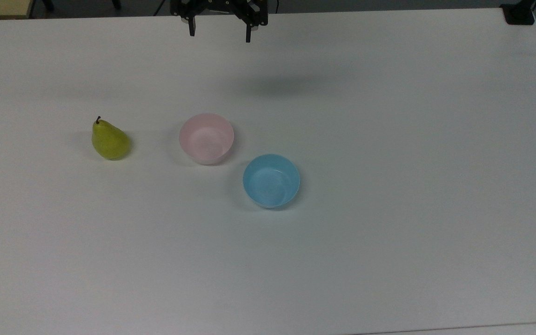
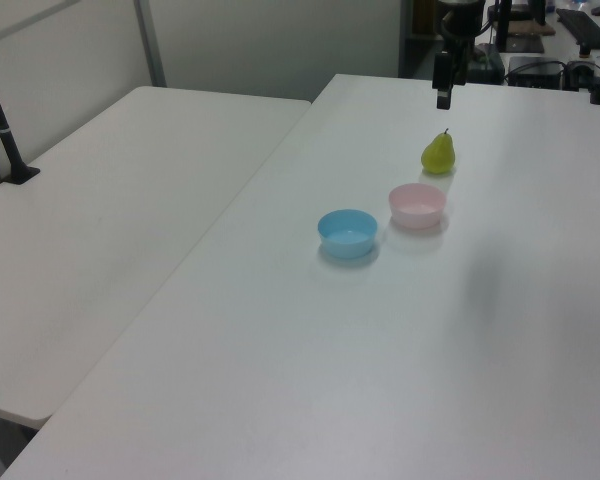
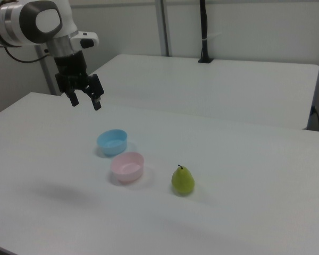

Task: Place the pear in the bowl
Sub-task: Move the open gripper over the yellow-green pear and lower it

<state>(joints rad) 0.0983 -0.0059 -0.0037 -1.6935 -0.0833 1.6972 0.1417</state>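
Observation:
A small yellow-green pear (image 1: 110, 139) (image 2: 438, 153) (image 3: 183, 180) stands upright on the white table (image 1: 389, 232), stem up. To its right in the top view sits the pale pink bowl (image 1: 206, 138) (image 2: 417, 204) (image 3: 127, 166), empty and a short gap from the pear. My gripper (image 1: 220, 32) (image 2: 444, 92) (image 3: 85, 100) hangs high above the table near the far edge in the top view, well away from both. Its fingers are spread wide and hold nothing.
A light blue bowl (image 1: 271, 180) (image 2: 347, 231) (image 3: 112, 142), also empty, sits just beside the pink one. A second white table (image 2: 110, 200) (image 3: 212, 85) adjoins this one, with a black post (image 2: 5, 135) (image 3: 203, 32) clamped to its edge.

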